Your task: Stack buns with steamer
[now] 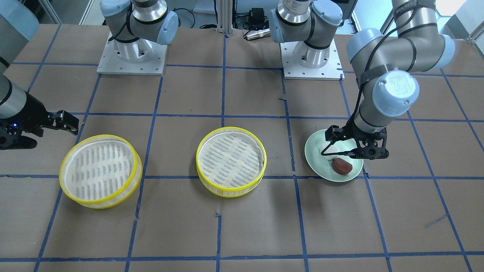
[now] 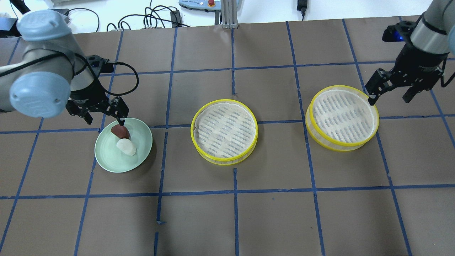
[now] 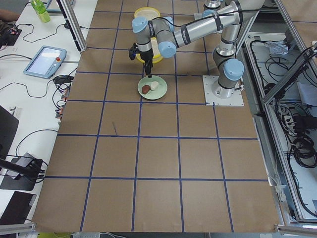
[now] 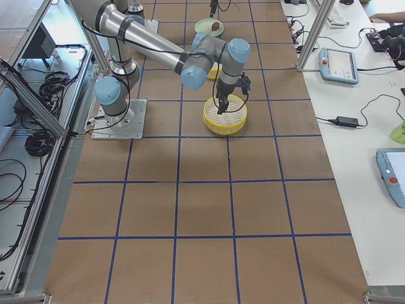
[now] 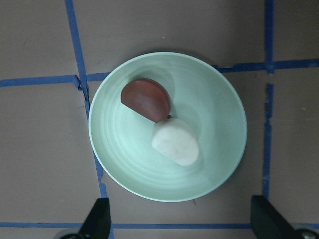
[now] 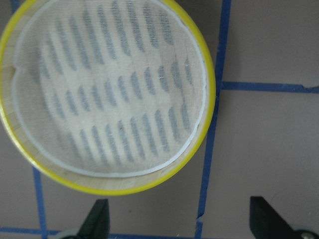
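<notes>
A reddish-brown bun (image 2: 120, 131) and a white bun (image 2: 127, 147) lie touching on a pale green plate (image 2: 110, 161) at the table's left. My left gripper (image 2: 105, 119) hovers open and empty above the plate, over the white bun. Its wrist view shows both buns, the reddish-brown one (image 5: 146, 99) and the white one (image 5: 175, 142), between the spread fingers. Two yellow-rimmed steamer trays stand empty, one in the middle (image 2: 224, 160) and one on the right (image 2: 341, 144). My right gripper (image 2: 389, 97) is open and empty above the right tray's far right edge (image 6: 212, 99).
Blue tape lines grid the brown table. Both arm bases (image 1: 132, 53) stand at the robot's edge. In the front-facing view the left gripper (image 1: 355, 151) covers most of the white bun. Bare table lies between the plate and the middle tray.
</notes>
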Controlling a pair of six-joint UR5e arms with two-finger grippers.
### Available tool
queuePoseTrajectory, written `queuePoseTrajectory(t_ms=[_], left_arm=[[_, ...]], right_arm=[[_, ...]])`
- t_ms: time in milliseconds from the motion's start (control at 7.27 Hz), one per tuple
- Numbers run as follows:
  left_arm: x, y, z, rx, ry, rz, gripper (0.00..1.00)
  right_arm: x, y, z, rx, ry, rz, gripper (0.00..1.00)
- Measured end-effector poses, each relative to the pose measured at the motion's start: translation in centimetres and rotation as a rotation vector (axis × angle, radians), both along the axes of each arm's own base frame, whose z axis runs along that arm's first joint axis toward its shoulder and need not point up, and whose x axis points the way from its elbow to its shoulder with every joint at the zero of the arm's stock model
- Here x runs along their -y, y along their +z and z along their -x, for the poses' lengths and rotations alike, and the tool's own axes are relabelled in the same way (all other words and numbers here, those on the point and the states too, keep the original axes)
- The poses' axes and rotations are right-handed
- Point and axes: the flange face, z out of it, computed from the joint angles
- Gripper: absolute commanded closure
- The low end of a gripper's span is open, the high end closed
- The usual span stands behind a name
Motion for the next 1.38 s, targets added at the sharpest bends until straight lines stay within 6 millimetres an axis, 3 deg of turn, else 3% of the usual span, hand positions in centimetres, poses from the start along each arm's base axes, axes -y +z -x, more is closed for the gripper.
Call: queuePoseTrajectory(t_ms=[138, 412, 688, 825, 962, 1100, 1375], left_arm=[[0.0, -1.7, -0.1, 0.006, 0.026, -0.017, 0.01], [-0.6, -3.9, 0.4, -0.026, 0.051, -0.049, 0.06], [-0.6, -5.6, 0.7, -0.057, 0.061, -0.068, 0.52], [-0.5, -6.3, 0.7, -0.059, 0.061, -0.072, 0.75], [-0.5, -6.6, 0.7, -0.057, 0.062, -0.073, 0.9], [-0.3, -6.3, 0.6, -0.05, 0.07, -0.062, 0.96], [-0.1, -4.0, 0.9, -0.028, 0.124, -0.008, 0.97]], right_arm=[[0.9, -3.2, 2.0, 0.0, 0.02, 0.024, 0.23], [1.3, -6.9, 2.9, 0.029, 0.026, 0.037, 0.65], [1.2, -8.0, 2.8, 0.049, 0.024, 0.036, 0.92], [1.2, -8.1, 2.8, 0.052, 0.023, 0.035, 0.93], [1.2, -8.1, 2.8, 0.052, 0.022, 0.035, 0.94], [1.4, -7.7, 3.0, 0.049, 0.019, 0.041, 0.94], [2.2, -5.4, 3.5, 0.048, 0.015, 0.059, 0.94]])
